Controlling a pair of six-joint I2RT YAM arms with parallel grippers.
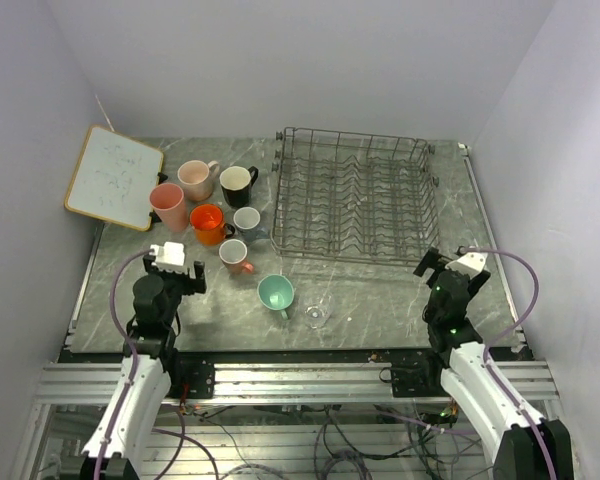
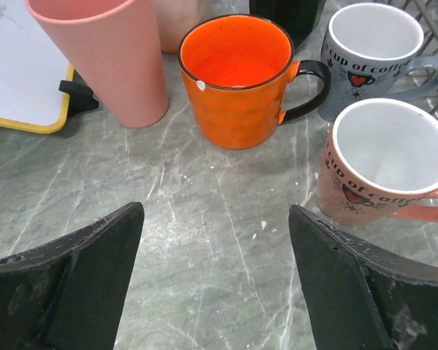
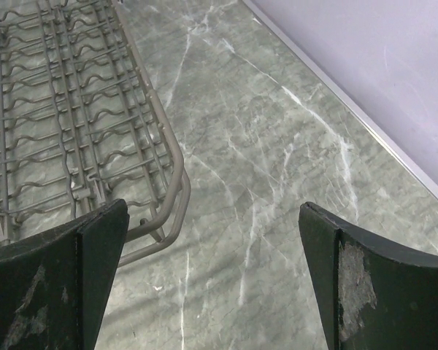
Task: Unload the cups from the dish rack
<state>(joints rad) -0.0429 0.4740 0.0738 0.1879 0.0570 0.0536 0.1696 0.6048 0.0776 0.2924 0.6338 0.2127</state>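
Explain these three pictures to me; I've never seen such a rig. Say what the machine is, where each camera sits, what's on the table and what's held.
Two robot arms are bolted at the near edge of the table. The wide picture looks down from above and behind them; the other two come from a camera on each wrist, so the dark shapes at the bottom are that arm's own fingers. The left tool faces the orange mug; the right tool sits by the dish rack, a wire basket with nothing in it. Near the rack's left side stand the other cups: pink tumbler, pale pink, black, grey-blue, salmon and mint green mugs, and a clear glass. A white board lies far left. Both tools are open, holding nothing.
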